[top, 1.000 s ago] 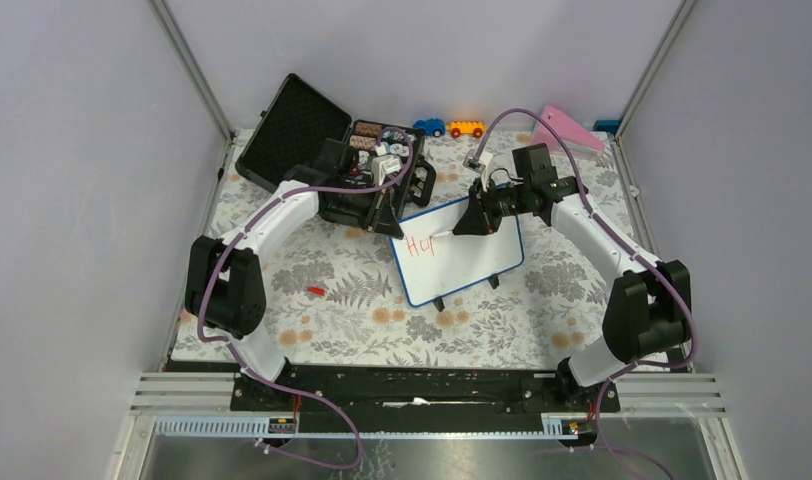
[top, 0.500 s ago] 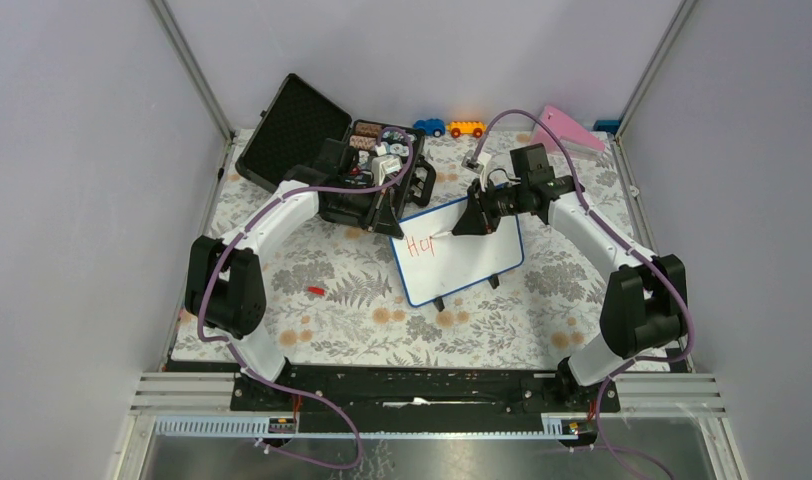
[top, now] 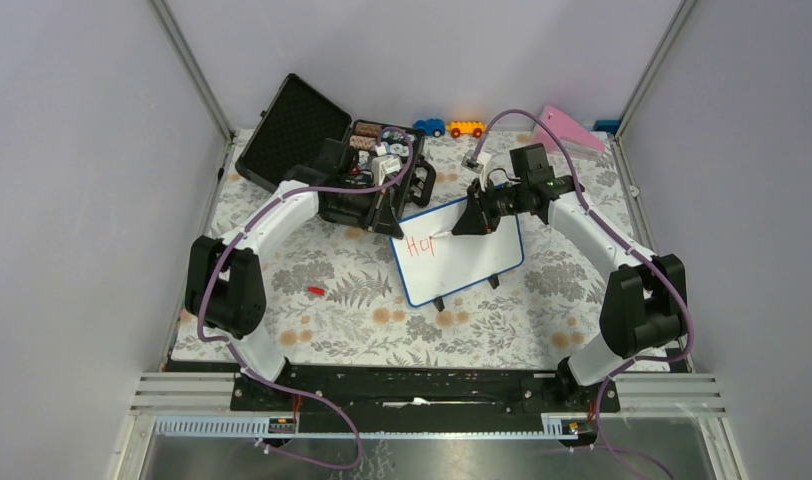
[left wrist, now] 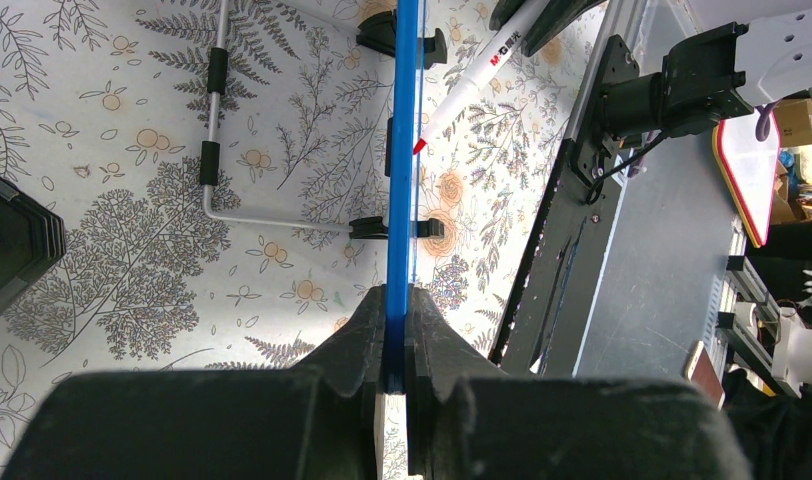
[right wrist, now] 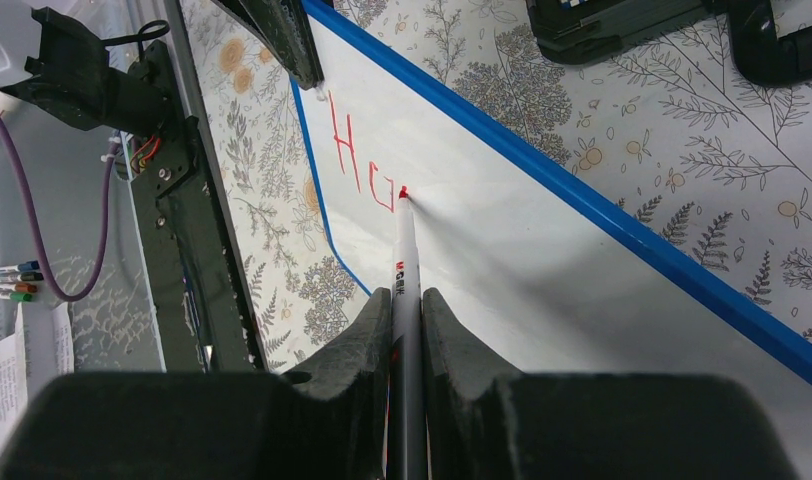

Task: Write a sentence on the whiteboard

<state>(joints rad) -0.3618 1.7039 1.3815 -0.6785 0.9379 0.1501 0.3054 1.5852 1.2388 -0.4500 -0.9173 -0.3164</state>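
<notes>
- Counter (top: pixel 332 300): the flowered surface carries the whole set-up. The whiteboard (top: pixel 472 260) stands near its middle on two small black feet, just in front of the open black case (top: pixel 312 140).
- Whiteboard: it leans back, writing face towards the right arm. Most of the face is bare, so there appears to be room for two lines if the letters stay small.
- Left end effector (left wrist: pixel 395 300): clenched on the board's blue frame at the left edge. This hold should stay firm and motionless, because each stroke pushes against the leaning face.
- Right end effector (right wrist: pixel 406 300): clenched around the marker (right wrist: pixel 406 260), which runs straight out between the fingers.
- Marker: good strokes call for light, even pressure, and for travel along the first line, parallel to the board's top edge.
- Sentence (right wrist: pixel 357 160): red letters in the upper left corner, an H, a small second letter and a third begun at the marker's tip.
- Tip (right wrist: pixel 403 191): touching the board at the letter in progress. It should lift clear between letters, or stray lines may join them.
</notes>
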